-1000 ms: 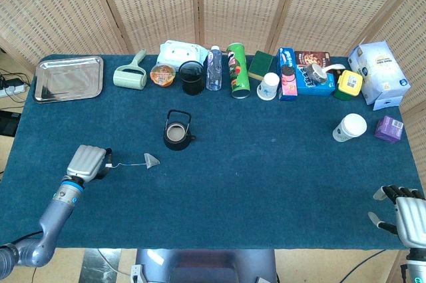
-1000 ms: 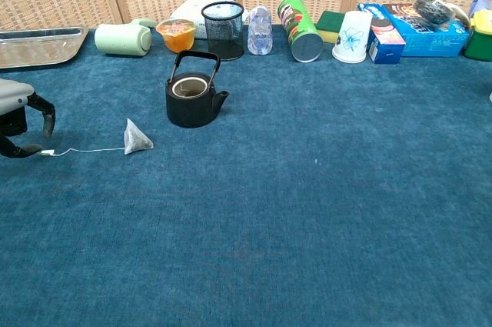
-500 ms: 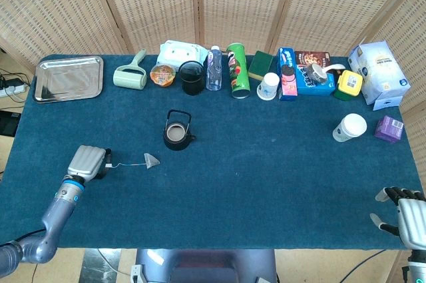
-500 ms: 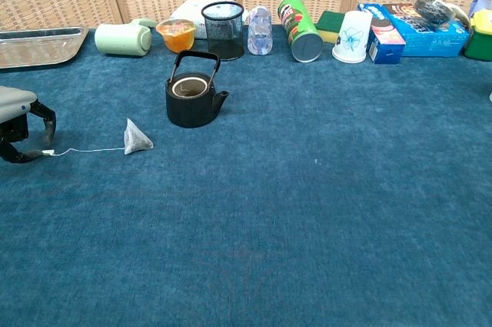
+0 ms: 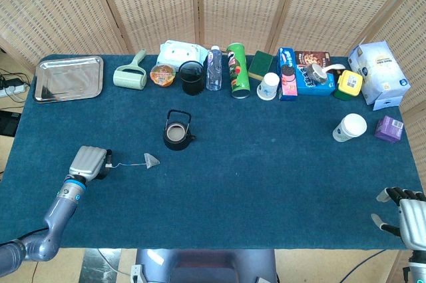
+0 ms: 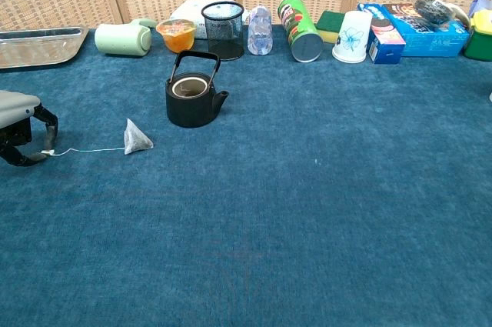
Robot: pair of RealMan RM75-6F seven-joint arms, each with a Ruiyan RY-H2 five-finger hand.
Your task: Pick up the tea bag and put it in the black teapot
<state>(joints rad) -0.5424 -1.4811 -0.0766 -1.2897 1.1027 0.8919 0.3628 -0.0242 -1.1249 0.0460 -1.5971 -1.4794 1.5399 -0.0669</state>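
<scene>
The tea bag (image 5: 152, 160) (image 6: 137, 137), a small pale pyramid, lies on the blue cloth left of and in front of the black teapot (image 5: 178, 131) (image 6: 192, 100). The teapot stands upright with its top uncovered and its handle raised. A thin string runs left from the bag to a small tag (image 6: 48, 151). My left hand (image 5: 90, 162) (image 6: 19, 123) rests at that tag, its fingertips (image 6: 50, 141) curled down right over it with the thumb just below; no gap shows between them. At the table's front right corner my right hand (image 5: 406, 218) holds nothing, fingers spread.
Along the back stand a metal tray (image 5: 68, 78), a green roller (image 5: 130, 76), a noodle cup (image 5: 162, 75), a black mesh cup (image 5: 192, 77), a water bottle (image 5: 213, 68), a green chip can (image 5: 237, 70) and several boxes. A white paper cup (image 5: 349, 127) and purple box (image 5: 389, 129) sit at right.
My left hand's fingers have curled lower toward the string's tag, closing the gap to the thumb. The tea bag has not moved. My right hand slid slightly lower in the head view.
</scene>
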